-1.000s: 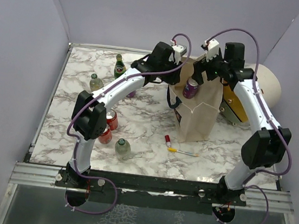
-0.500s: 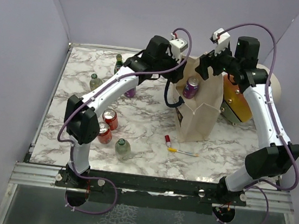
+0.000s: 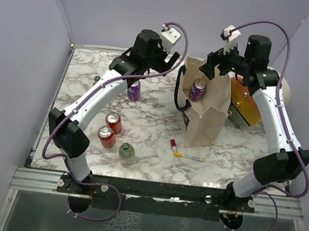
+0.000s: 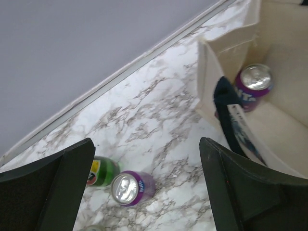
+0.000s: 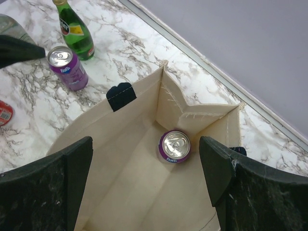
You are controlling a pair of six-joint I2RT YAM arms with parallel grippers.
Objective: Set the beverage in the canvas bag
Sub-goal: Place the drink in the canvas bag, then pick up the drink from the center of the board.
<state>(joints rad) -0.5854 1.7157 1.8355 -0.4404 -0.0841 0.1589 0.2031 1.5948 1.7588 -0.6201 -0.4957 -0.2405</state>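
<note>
standing at the left of the counter (image 3: 153, 128) are two red cans (image 3: 114, 123), with a loose purple can (image 3: 134, 90) farther back. the left pincer (image 4: 146, 143) hangs high near that loose can, spread wide and empty. to the right, the canvas bag (image 3: 204, 121) stands upright with the beverage (image 5: 174, 146) on its floor. the right pincer (image 5: 144, 140) hovers over the bag's mouth, spread and empty.

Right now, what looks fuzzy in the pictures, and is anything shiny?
Left wrist: the left fingers up close are dark and fuzzy, the table blurred too. Right wrist: the right fingers blur too; the lid of the can in the bag glints. Top view: sharp, only soft shadows.
</note>
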